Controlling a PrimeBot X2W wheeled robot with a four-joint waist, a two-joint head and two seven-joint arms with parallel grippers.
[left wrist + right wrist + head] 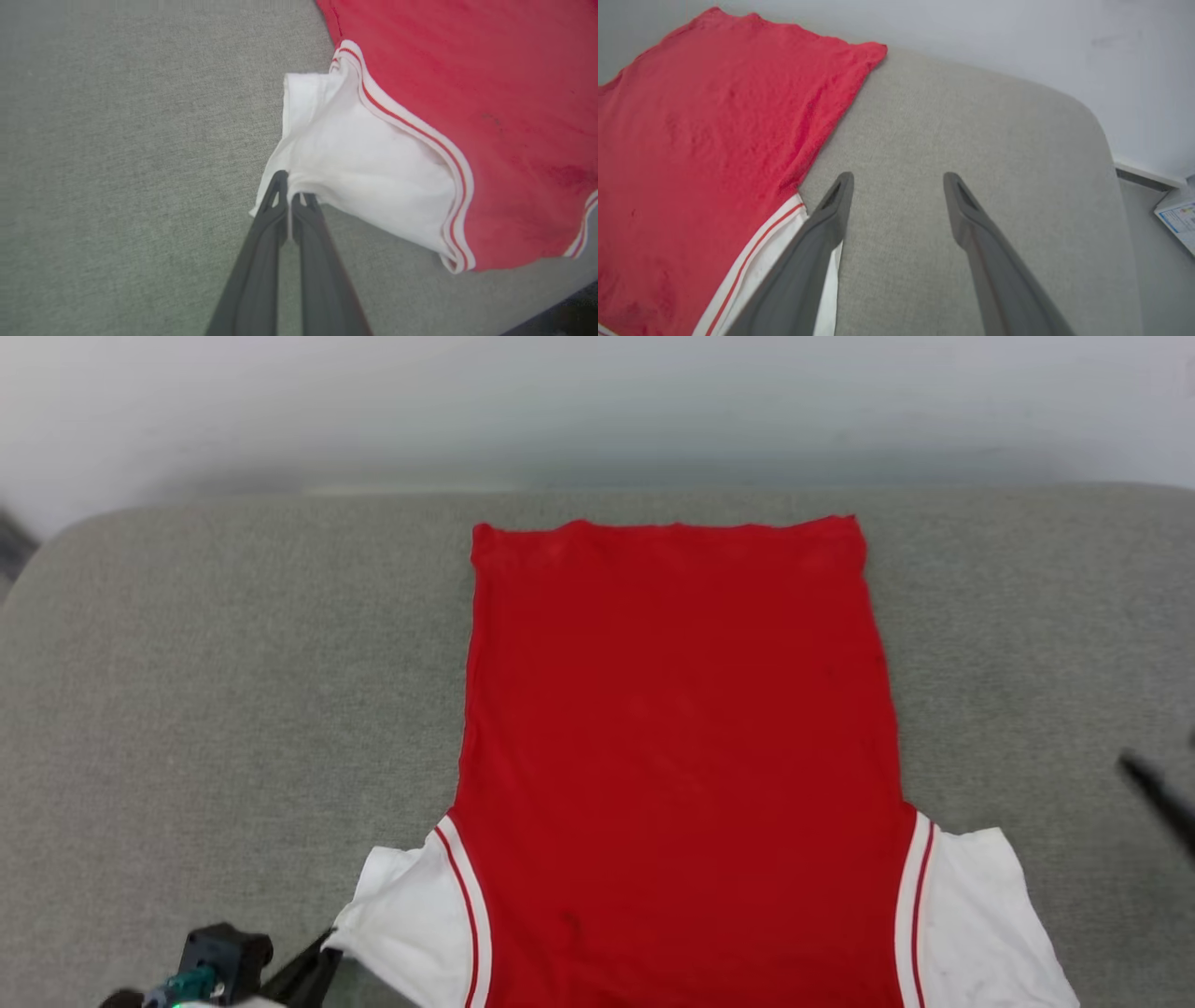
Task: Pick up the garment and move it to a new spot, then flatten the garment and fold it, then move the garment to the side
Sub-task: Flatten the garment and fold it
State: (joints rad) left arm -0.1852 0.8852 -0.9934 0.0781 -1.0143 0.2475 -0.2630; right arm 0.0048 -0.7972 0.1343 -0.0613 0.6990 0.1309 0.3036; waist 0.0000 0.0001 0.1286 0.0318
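Left wrist view: left gripper (290, 193) pinches white sleeve (369, 163) of garment (490, 93).

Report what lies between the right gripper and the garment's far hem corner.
Nothing but bare grey cushion, as the right wrist view shows, between the right gripper and the garment.

Bright even light, soft shadows, slight blur

Red garment (677, 747) spread flat, white sleeves, on grey cushion (224, 691)
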